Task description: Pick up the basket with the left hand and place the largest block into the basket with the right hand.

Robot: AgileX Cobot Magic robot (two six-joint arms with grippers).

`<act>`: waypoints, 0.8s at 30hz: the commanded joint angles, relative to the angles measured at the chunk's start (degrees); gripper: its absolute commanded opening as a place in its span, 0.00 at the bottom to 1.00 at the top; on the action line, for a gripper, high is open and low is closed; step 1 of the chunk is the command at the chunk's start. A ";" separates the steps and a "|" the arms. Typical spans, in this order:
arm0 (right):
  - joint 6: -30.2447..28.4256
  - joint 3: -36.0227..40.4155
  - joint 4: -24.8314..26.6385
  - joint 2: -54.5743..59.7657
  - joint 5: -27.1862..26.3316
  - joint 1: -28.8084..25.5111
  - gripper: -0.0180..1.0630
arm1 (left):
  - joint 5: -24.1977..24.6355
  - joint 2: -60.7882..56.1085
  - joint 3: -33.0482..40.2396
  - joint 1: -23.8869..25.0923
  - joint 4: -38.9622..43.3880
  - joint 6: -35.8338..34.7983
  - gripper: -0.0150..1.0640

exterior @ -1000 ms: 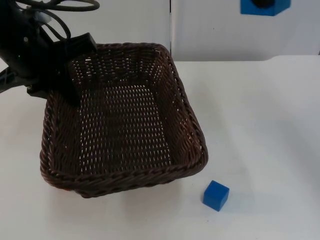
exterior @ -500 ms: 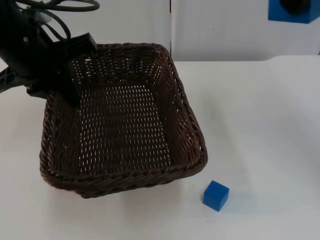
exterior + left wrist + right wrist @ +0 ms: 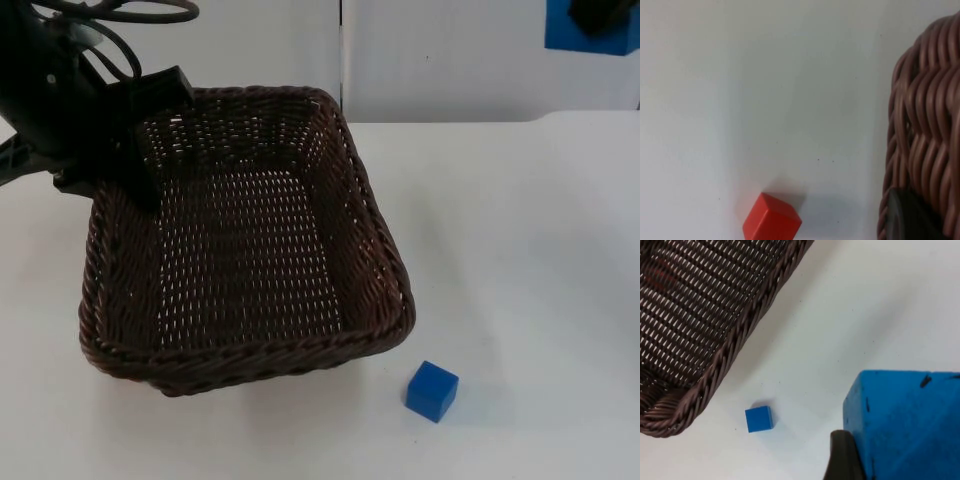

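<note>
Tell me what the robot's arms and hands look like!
Both arms are black. The left arm is chunky, with rounded joints and a boxy block near its wrist. The left gripper ends in flat black jaws, and one fingertip looks dark and rounded. The right gripper also has a smooth, rounded black tip.

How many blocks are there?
3: a big blue block held in the right gripper, a small blue block on the table by the basket, a red block beside it.
</note>
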 commanded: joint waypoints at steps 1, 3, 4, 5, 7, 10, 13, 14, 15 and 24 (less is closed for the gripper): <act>0.56 0.29 1.41 -0.94 -0.88 -0.01 0.02 | 0.14 -0.93 -0.37 -0.16 -0.88 -0.45 0.01; 1.26 0.29 1.88 -0.94 -0.88 -0.01 0.02 | 0.14 -0.93 -0.37 -0.16 -0.88 -0.45 0.01; 1.68 0.38 1.98 -0.94 -1.14 0.17 0.02 | 0.14 -0.93 -0.37 -0.16 -0.88 -0.45 0.01; 1.85 0.38 1.73 -0.94 -1.24 0.76 0.02 | 0.14 -0.93 -0.37 -0.16 -0.88 -0.45 0.01; 1.85 0.38 1.15 -0.94 -1.28 1.69 0.02 | 0.14 -0.93 -0.37 -0.16 -0.88 -0.45 0.01; 1.85 0.38 0.13 -0.84 -3.10 6.94 0.02 | 0.14 -0.93 -0.37 -0.16 -0.98 -0.45 0.01; 1.85 0.38 0.11 -0.84 -4.90 10.78 0.02 | 0.14 -0.93 -0.37 -0.16 -0.98 -0.45 0.01; 1.38 0.43 0.11 -0.84 -5.45 12.42 0.02 | 0.14 -0.93 -0.37 -0.16 -0.98 -0.45 0.01; 1.38 0.43 -0.13 -0.74 -6.06 14.26 0.02 | 0.14 -0.93 -0.37 -0.16 -0.98 -0.45 0.01; 1.38 0.52 0.29 2.83 -8.48 21.87 0.02 | 0.14 -0.93 -0.37 -0.16 -0.87 -0.45 0.01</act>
